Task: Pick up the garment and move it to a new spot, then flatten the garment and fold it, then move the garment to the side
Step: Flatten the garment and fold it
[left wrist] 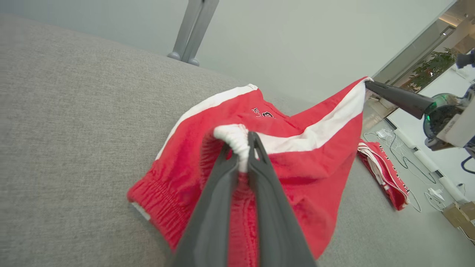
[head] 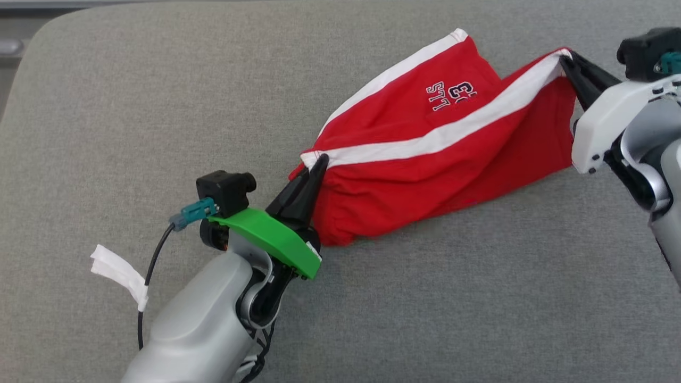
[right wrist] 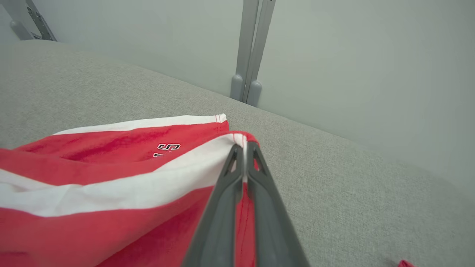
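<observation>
Far left of head view: wide stretch of bare grey counter (head: 106, 133), rounded corner at upper left, likely the best room for a set-down. Lower left of centre: left hand (head: 321, 159) reaching up and right, fingers nipped tight on the white elastic waistband corner of the garment (head: 425, 154). Garment, red shorts with white side stripes, strung from that pinch toward the upper right of frame. Long axis on that diagonal, taut along the white stripe, slack belly drooping below and seemingly brushing the counter. Second leg lying back toward top centre, hem close to the counter's far edge. Upper right: right hand (head: 565, 59) coming in from the right border, fingers closed fully on the stripe end at the leg hem. One hand at each end of the axis, so neither nearer; any carry judged a paired move, spacing kept to hold the stretch. Little margin at right and top. In left wrist view, a folded red item (left wrist: 382, 174) near the counter's drop-off, below the right hand's fingers. Free ground toward left and bottom of head view.
</observation>
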